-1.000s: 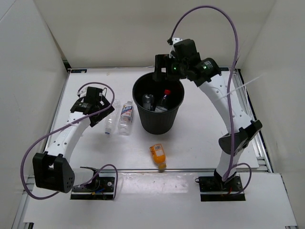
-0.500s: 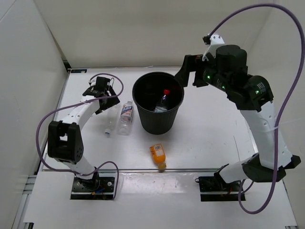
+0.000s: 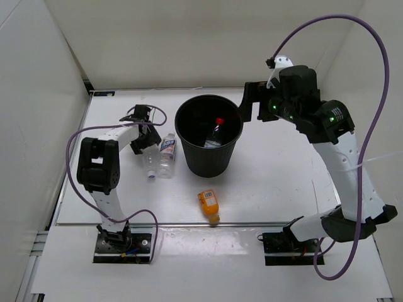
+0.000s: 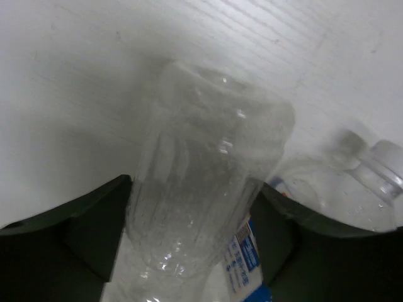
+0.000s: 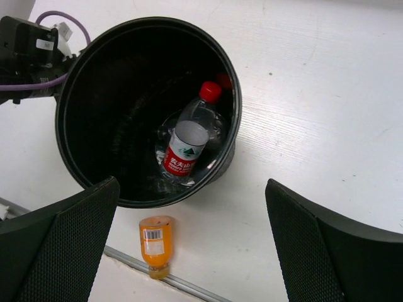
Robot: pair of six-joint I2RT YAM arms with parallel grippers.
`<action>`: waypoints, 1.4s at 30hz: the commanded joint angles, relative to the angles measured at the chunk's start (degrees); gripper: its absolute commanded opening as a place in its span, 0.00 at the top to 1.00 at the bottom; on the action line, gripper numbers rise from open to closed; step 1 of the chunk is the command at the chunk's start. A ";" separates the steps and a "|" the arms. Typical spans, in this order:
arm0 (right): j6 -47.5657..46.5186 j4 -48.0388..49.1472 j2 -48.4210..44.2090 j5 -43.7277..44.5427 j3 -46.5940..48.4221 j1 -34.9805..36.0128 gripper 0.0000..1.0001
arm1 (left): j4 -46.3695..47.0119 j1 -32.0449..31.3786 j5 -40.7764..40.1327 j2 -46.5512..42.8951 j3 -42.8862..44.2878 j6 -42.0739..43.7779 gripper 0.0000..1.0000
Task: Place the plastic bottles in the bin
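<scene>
The bin (image 3: 189, 148) stands mid-table, a round black bucket. Inside it lies a clear plastic bottle with red cap and label (image 3: 216, 129) (image 5: 187, 143). To its left two clear bottles lie side by side: a plain one (image 3: 150, 165) (image 4: 208, 170) and one with a blue-white label (image 3: 166, 153) (image 4: 242, 255). My left gripper (image 3: 145, 139) (image 4: 189, 233) is down over the plain bottle, a finger close on each side, jaws open. A squat orange bottle (image 3: 209, 204) (image 5: 155, 242) lies in front of the bin. My right gripper (image 3: 247, 104) (image 5: 195, 251) hangs open above the bin's right rim, holding nothing.
White walls close in the table on the left, back and right. A metal rail (image 3: 189, 221) runs along the table's front edge just below the orange bottle. Purple cables (image 3: 85, 135) loop from both arms.
My left gripper has come down onto the plain bottle, nudging it toward the labelled one, and its jaws have narrowed. My right arm has drawn back from over the bin to its right rim.
</scene>
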 commanded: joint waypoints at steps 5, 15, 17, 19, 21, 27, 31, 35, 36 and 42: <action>-1.21 1.16 -0.91 -2.07 -1.34 -2.49 0.00 | -2.13 2.20 4.24 -1.15 3.90 -4.04 0.41; 0.64 1.69 -0.46 -3.92 -2.48 -3.63 0.00 | -7.83 1.26 -5.46 -19.06 25.27 -6.44 0.46; 1.25 2.47 -1.25 -3.92 -5.45 -4.24 0.00 | -1.12 -0.78 -1.58 -21.10 23.43 -4.67 0.46; 2.04 3.18 -2.04 -3.92 -7.49 -5.04 0.00 | 4.85 -3.94 3.42 -21.63 23.43 -4.67 0.46; 2.75 3.19 -2.67 -4.53 -9.16 -6.44 0.00 | 6.72 -8.84 4.41 -20.50 24.91 -2.84 0.46; 3.90 3.71 -3.90 -5.24 -9.78 -8.91 0.00 | 9.72 -20.90 3.62 -10.49 36.07 4.64 0.47; 3.90 4.24 -4.42 -5.24 -10.40 -10.04 0.00 | 9.72 -26.35 0.38 -6.70 38.81 7.72 0.36; 3.90 4.24 -5.65 -4.10 -12.24 -10.66 0.00 | 9.72 -28.03 -6.46 -10.98 37.06 9.13 0.00; 3.90 4.24 -6.35 -4.10 -13.20 -10.66 0.00 | 9.72 -28.03 -10.40 -14.13 36.53 9.13 0.00; 3.90 4.77 -7.68 -4.72 -15.49 -12.33 0.00 | 9.72 -21.90 -19.04 -26.52 20.69 12.83 0.00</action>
